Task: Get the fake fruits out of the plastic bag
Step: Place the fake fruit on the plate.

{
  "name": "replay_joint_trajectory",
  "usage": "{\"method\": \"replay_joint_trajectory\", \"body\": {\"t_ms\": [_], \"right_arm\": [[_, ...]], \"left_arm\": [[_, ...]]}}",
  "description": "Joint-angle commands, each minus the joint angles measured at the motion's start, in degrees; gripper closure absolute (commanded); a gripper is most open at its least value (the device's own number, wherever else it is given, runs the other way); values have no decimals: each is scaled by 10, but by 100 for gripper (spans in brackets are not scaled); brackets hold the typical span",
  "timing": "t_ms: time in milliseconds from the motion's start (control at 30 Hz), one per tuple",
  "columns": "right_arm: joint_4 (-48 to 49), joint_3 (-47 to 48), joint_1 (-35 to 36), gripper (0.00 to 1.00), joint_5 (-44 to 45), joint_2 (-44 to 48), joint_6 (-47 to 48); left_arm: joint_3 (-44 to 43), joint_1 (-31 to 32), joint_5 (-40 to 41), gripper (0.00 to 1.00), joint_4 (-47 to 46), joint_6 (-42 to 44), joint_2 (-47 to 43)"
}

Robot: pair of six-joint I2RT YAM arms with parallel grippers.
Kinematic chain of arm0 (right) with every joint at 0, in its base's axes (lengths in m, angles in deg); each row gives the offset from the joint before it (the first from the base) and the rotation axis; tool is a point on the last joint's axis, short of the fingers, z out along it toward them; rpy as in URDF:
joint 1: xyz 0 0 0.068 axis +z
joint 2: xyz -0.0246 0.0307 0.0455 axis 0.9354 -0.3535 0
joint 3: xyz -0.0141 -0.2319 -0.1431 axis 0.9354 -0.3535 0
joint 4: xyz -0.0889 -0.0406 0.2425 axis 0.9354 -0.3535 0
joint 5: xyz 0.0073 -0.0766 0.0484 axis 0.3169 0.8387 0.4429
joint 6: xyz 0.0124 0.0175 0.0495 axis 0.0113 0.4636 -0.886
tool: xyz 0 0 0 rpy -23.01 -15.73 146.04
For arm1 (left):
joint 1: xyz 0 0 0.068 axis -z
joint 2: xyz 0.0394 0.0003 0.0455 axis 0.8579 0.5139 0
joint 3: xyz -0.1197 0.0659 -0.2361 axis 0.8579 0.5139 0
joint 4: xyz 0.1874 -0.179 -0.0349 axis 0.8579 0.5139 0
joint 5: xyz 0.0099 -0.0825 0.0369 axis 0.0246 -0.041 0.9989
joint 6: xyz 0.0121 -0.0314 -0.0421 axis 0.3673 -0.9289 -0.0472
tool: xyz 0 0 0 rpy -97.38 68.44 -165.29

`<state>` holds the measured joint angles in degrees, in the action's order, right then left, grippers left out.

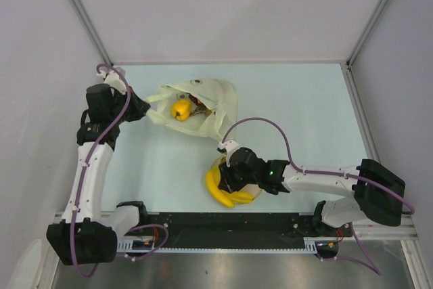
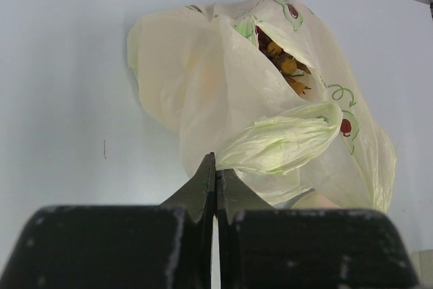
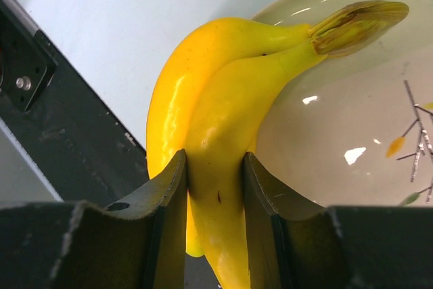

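The pale yellow-green plastic bag [image 1: 203, 103] lies crumpled at the back left of the table, its mouth open. A yellow pepper-like fruit [image 1: 181, 109] shows in the mouth, with darker fruit [image 2: 284, 64] deeper inside. My left gripper [image 1: 147, 108] is at the bag's left edge; in the left wrist view it [image 2: 216, 167] is shut, pinching the bag [image 2: 203, 93] at its twisted handle. My right gripper [image 1: 226, 179] is shut on the yellow banana bunch [image 1: 220, 193] over the near side of a cream plate [image 1: 253, 197]; the fingers [image 3: 172, 181] press both sides of a banana [image 3: 223, 99].
The round cream plate [image 3: 352, 133] has a twig pattern and sits near the front edge, next to the black base rail [image 1: 223, 238]. Grey walls enclose the table on the left, back and right.
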<state>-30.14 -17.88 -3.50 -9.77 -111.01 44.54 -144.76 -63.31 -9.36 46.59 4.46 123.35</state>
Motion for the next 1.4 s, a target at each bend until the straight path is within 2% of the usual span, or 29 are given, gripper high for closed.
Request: {"method": "replay_joint_trajectory", "body": {"t_ms": [0, 67, 133, 167, 233, 267, 467, 633, 700, 767, 833, 967, 1033, 1100, 1133, 1200, 1233, 1367], "right_arm": [[-12, 1, -9, 84, 60, 6, -11], [-16, 3, -13, 93, 65, 7, -14], [-20, 4, -14, 95, 71, 6, -11], [-16, 4, -15, 92, 62, 3, -10], [-15, 5, -16, 80, 58, -4, -10], [-11, 5, -16, 68, 50, -6, -9], [12, 6, -18, 34, 16, -15, 5], [-15, 22, -30, 21, -13, -4, 19], [-52, 46, -37, 16, -26, 5, 34], [-97, 64, -44, 6, -57, 15, 68], [-162, 107, -53, 2, -73, 20, 91], [-240, 182, -75, 0, -119, 43, 170], [-249, 217, -95, 1, -152, 67, 200], [-233, 237, -106, 3, -150, 75, 243], [-207, 247, -118, 11, -150, 69, 252], [-182, 277, -122, 19, -147, 48, 267], [-160, 287, -121, 26, -139, 11, 267], [-81, 365, -136, 35, -105, -101, 262]], "left_arm": [[-12, 5, -7, 99, -8, 3, -3], [-11, 5, -8, 100, -9, 2, -3], [-10, 5, -10, 100, -9, 1, -4], [-10, 5, -11, 100, -10, 1, -4], [-7, 5, -12, 100, -11, 0, -5], [-7, 5, -12, 100, -11, -1, -6], [-9, 5, -10, 100, -6, 1, -16], [-10, 5, -12, 100, -7, 2, -17], [-12, 5, -13, 99, -7, 2, -16], [-14, 5, -13, 100, -10, 2, -18], [-17, 5, -13, 99, -11, 3, -20], [-34, 5, -17, 100, -5, 10, -28], [-42, 5, -21, 100, -5, 13, -31], [-48, 5, -29, 100, -1, 14, -32], [-49, 5, -34, 100, -1, 14, -34], [-50, 5, -53, 100, -3, 13, -41], [-50, 5, -64, 100, -5, 13, -44], [-53, 5, -131, 100, -16, 12, -53]]}}
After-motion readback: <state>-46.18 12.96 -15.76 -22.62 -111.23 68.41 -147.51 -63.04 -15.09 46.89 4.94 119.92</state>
